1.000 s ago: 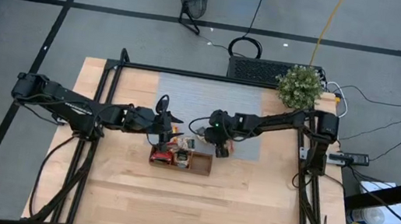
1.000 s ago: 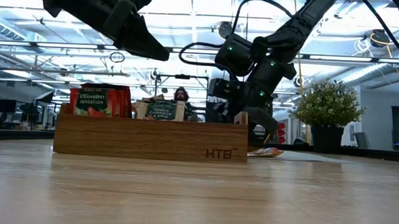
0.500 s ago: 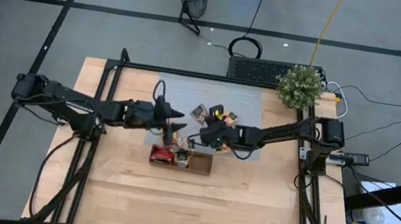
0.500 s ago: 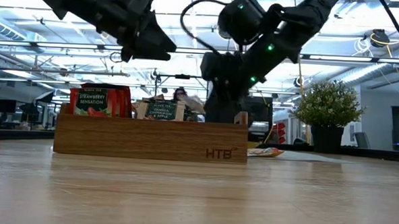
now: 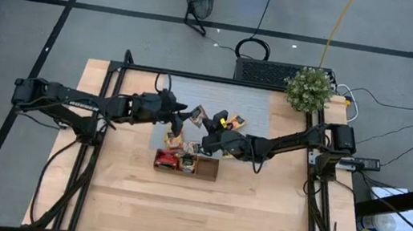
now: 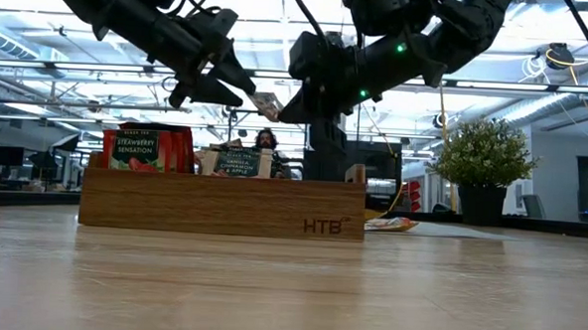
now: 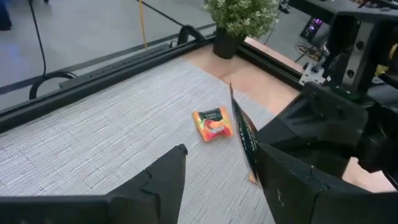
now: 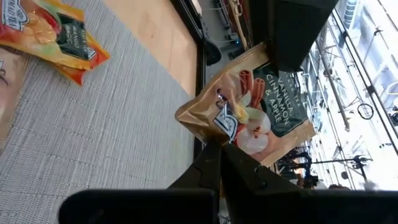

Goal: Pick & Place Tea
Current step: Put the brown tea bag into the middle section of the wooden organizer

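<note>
Both arms meet above the middle of the bench point(image 5: 121, 201), over the grey mat beyond the long wooden tray point(image 6: 223, 204) marked HTB. The right pincer point(image 8: 219, 155) is clamped on one corner of a pale tea packet point(image 8: 255, 112) printed "Vanilla Cinnamon & Apple", holding it in the air; in the low view this packet point(image 6: 268, 105) hangs above the tray between the two arms. The left pincer point(image 7: 217, 165) has its fingers apart and nothing between them, and it faces the held packet, which appears edge-on just beyond its fingertips point(image 7: 244, 138). An orange-yellow packet point(image 7: 212, 123) lies flat on the grey woven mat point(image 7: 93, 143) farther off. From above, several more loose packets point(image 5: 214, 118) rest on the mat behind the tray, and one orange packet point(image 5: 175, 138) lies near the mat's front edge by the left pincer point(image 5: 184, 113). The tray already holds upright packets (red "Strawberry Sensation" point(image 6: 136, 149) in the left-hand compartment of the low view, a pale vanilla packet point(image 6: 237, 163) in the middle one); the third compartment is empty. A potted plant point(image 5: 308, 88) stands at the bench's far right corner. A person point(image 6: 266, 141) shows in the room beyond.
</note>
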Action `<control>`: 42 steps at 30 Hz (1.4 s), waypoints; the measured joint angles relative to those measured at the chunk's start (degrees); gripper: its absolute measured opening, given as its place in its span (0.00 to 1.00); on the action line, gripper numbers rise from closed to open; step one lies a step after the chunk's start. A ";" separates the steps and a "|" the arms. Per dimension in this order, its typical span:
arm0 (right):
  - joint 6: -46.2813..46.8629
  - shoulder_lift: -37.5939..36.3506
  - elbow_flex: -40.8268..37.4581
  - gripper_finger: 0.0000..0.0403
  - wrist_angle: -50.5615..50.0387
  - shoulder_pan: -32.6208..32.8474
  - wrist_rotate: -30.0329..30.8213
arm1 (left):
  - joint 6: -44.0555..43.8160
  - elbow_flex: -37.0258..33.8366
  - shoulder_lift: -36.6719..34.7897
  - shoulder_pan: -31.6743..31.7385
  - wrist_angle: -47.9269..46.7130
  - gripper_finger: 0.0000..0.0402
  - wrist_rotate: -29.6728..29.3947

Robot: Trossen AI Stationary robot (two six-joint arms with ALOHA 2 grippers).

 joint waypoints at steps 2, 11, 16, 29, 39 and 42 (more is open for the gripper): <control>0.13 0.00 0.00 0.00 0.06 0.00 -0.22 | 0.04 0.00 0.00 -0.02 0.37 0.49 0.11; 0.07 -0.09 0.00 0.00 2.21 -0.02 -0.35 | -0.45 0.00 0.00 -0.02 1.63 0.48 5.45; 0.07 -0.09 0.00 0.00 2.21 0.00 -0.36 | 0.77 0.00 0.00 -0.02 2.65 0.34 6.06; 5.22 0.01 -0.06 0.00 1.26 0.06 -3.33 | 8.98 0.07 6.48 0.32 9.98 0.01 11.21; 16.52 -0.20 0.04 0.03 -4.08 0.07 7.39 | 28.54 0.00 -2.83 -2.00 2.43 0.00 10.29; 17.66 -0.20 -0.16 0.04 -4.85 -0.01 10.39 | 35.00 0.00 -4.68 -6.17 -0.53 0.00 14.77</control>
